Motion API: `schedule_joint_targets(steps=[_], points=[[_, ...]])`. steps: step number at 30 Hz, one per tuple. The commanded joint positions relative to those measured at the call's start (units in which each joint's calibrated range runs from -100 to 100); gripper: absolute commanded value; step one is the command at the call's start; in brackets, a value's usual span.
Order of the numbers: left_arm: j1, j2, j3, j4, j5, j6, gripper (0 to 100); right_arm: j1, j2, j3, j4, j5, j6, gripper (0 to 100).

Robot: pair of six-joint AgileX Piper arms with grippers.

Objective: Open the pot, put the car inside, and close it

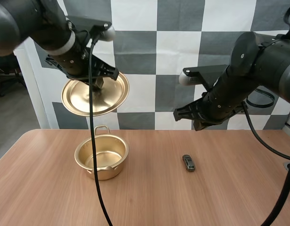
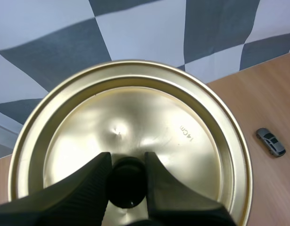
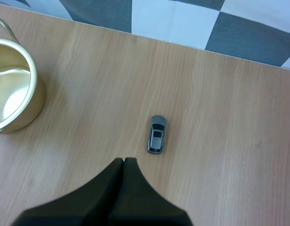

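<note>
Left gripper [image 2: 127, 162]: raised above the left side of the wooden table [image 1: 229, 197], fingers clamped on the black knob [image 2: 127, 186] of the round gold metal lid [image 1: 78, 99]. The lid is clear of the pot, hanging steeply tilted in the air above it and a bit toward the table's far edge.

The gold metal pot with loop handles [image 1: 107, 172] is upright in the left half of the table, nearer the far edge than the near one. It's open, and nothing is visible inside.

The small grey toy car [image 1: 188, 163] lies on the table right of centre, about level with the pot and well apart from it. Nothing is touching it.

Right gripper [image 3: 123, 162]: hovering above the table over the car, not in contact. The fingers are pressed together into one wedge with nothing between them. In the right wrist view the car lies just beyond the tips.

Status, my read:
- Step 1, open the pot: done, the lid is off and held.
- Step 2, car into the pot: not started. The right gripper has to spread its fingers, drop onto the car, pinch it and carry it left to the pot.
- Step 3, lid back on: pending. The left arm is still moving with the lid, looks to be keeping it off until the car is in.
</note>
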Motion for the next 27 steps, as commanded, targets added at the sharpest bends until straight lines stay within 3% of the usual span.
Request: schedule_joint_targets(steps=[1, 5, 12, 18, 25, 26, 27], points=[[0.0, -12.2, -4.4, -1.0, 7.1, -0.8, 0, 0.0, 0.3, 0.2, -1.4, -5.3, 0.0, 0], [0.0, -22.0, -4.4, -1.4, 7.1, -0.9, 0, 0.0, 3.3, 4.3, -1.9, -15.1, 0.0, 0], [0.0, -31.3, -4.4, -2.9, 7.1, -0.9, 0, 0.0, 14.0, 11.6, -2.5, -20.9, 0.0, 0], [0.0, -32.9, -4.4, -3.1, 7.1, -0.9, 0, 0.0, 20.5, 12.1, -4.2, -21.5, 0.0, 0], [0.0, -32.9, -4.4, -3.1, 7.1, -0.9, 0, 0.0, 21.4, 12.1, -4.3, -26.7, 1.7, 0], [0.0, -32.9, -4.4, -3.1, 7.1, -0.9, 0, 0.0, 21.4, 12.1, -4.3, -26.8, 1.7, 4], [0.0, -32.9, -4.4, -3.1, 7.1, -0.9, 0, 0.0, 21.4, 12.1, -4.5, -27.1, 1.4, 16]])
